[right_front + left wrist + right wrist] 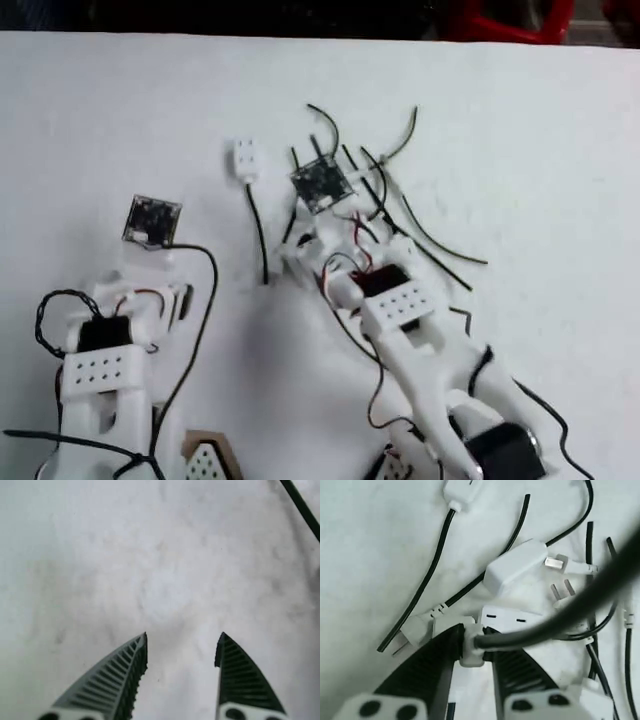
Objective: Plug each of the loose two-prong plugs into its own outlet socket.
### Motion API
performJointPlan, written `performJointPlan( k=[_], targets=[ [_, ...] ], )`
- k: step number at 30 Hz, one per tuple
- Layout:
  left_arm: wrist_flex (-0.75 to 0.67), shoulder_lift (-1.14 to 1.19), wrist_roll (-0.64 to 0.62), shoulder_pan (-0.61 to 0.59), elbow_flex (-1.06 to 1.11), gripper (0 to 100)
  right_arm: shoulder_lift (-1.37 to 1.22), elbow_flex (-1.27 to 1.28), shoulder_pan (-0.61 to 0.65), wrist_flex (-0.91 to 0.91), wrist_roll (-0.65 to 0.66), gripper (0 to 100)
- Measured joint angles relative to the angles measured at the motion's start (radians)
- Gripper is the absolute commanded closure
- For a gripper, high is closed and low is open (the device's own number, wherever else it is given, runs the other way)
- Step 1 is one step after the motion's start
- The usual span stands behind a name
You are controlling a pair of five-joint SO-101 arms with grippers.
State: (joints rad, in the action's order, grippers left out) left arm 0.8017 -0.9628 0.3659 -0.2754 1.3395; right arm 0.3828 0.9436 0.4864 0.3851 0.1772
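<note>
Right jaws closed down on a white cord collar (470, 649). Its thick black cord (545, 630) runs off sideways. Just past the tips is a white socket (507, 619), two slots showing, both unplugged. Loose plug (417, 630) lies just beside one jaw, prongs bare. Further out is a white block (515, 570) with bare prongs (555, 561) of more plugs next to it. Second socket (461, 491) lies well apart on its own lead.

Left jaws wide open, gripping nothing, over bare bench (150, 555), with a thin lead (300, 502) nearby.

High view: right arm (400, 310) sits in the cable tangle (370, 200) mid-bench. Left arm (100, 350) is well apart from it.
</note>
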Motion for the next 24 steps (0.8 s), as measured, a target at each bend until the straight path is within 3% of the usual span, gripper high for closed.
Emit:
performJointPlan(
  k=[5,24],
  targets=[
    [0.000,0.000,0.000,0.000,0.000,77,-0.075,0.000,0.000,-0.103,0.021,98.1],
    [0.000,0.000,0.000,0.000,0.008,77,-0.144,0.000,-0.031,-0.144,0.023,98.1]
  ],
)
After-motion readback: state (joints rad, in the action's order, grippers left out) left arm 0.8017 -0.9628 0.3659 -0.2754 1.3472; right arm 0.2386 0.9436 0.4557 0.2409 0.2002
